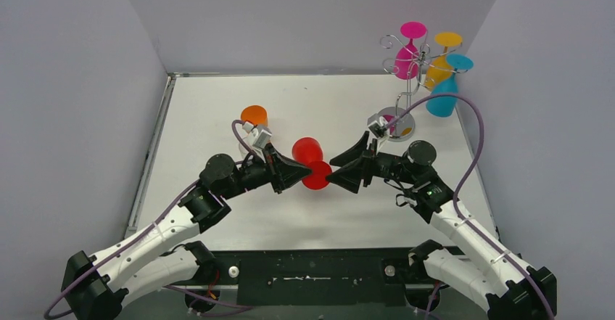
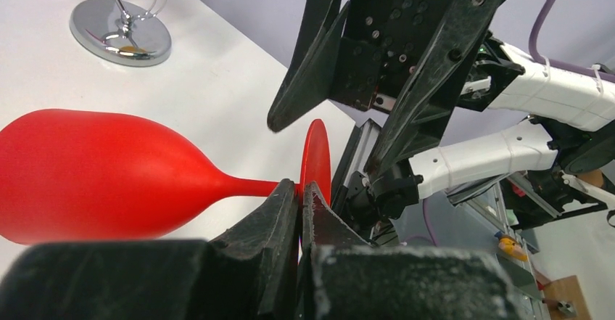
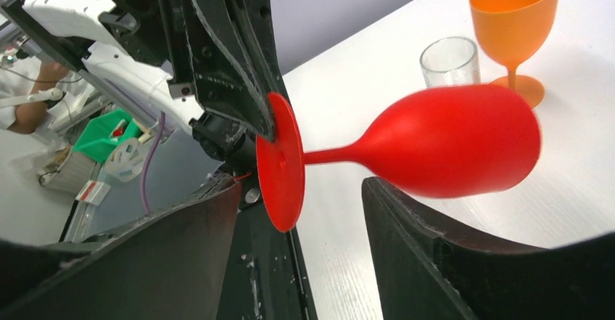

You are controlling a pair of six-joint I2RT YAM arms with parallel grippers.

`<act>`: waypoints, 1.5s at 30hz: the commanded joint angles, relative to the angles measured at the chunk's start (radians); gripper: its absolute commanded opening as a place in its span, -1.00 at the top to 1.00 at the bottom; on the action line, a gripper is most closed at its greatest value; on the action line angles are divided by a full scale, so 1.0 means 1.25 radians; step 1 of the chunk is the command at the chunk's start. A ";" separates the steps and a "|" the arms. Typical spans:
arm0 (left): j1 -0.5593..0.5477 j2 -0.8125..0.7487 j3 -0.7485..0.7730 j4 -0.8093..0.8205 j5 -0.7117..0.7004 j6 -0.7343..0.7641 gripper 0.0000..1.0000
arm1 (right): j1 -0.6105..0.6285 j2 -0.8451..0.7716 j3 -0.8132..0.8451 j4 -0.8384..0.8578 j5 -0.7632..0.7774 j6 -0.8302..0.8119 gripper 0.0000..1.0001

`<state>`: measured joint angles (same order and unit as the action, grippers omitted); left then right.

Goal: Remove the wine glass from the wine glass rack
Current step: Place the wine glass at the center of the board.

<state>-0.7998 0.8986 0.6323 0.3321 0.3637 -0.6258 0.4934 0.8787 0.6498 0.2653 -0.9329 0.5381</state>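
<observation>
The silver wire wine glass rack (image 1: 413, 70) stands at the back right on its shiny disc base (image 2: 120, 31). Pink (image 1: 408, 55), yellow (image 1: 441, 62) and blue (image 1: 444, 93) glasses hang from it upside down. A red wine glass (image 1: 307, 151) is off the rack and held sideways over the table's middle. My left gripper (image 2: 299, 187) is shut on the rim of its foot. The glass's bowl (image 3: 450, 138) points away from the arms. My right gripper (image 3: 301, 183) is open, its fingers apart on either side of the red foot without touching it.
An orange goblet (image 3: 515, 15) and a clear tumbler (image 3: 450, 60) stand upright on the white table behind the left wrist. Grey walls close in the table at left, back and right. The two grippers (image 1: 319, 171) nearly meet tip to tip.
</observation>
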 commanded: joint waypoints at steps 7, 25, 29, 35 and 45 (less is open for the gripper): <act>-0.004 -0.055 0.035 0.011 -0.019 0.095 1.00 | 0.079 0.075 -0.015 0.120 -0.082 0.046 0.06; -0.004 -0.082 0.015 -0.007 -0.028 0.109 1.00 | 0.124 0.144 -0.014 0.233 0.016 0.055 0.53; -0.004 -0.093 0.008 -0.006 -0.033 0.112 1.00 | 0.124 0.167 -0.016 0.296 -0.063 0.095 0.62; -0.005 -0.078 0.015 -0.020 0.004 0.118 1.00 | 0.124 0.168 -0.019 0.315 -0.075 0.100 0.59; -0.005 -0.083 0.001 0.012 -0.001 0.093 1.00 | 0.123 0.161 -0.003 0.279 -0.058 0.074 0.86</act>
<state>-0.7998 0.8032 0.6327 0.2806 0.3473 -0.4934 0.6441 1.0935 0.6212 0.5594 -1.0100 0.6636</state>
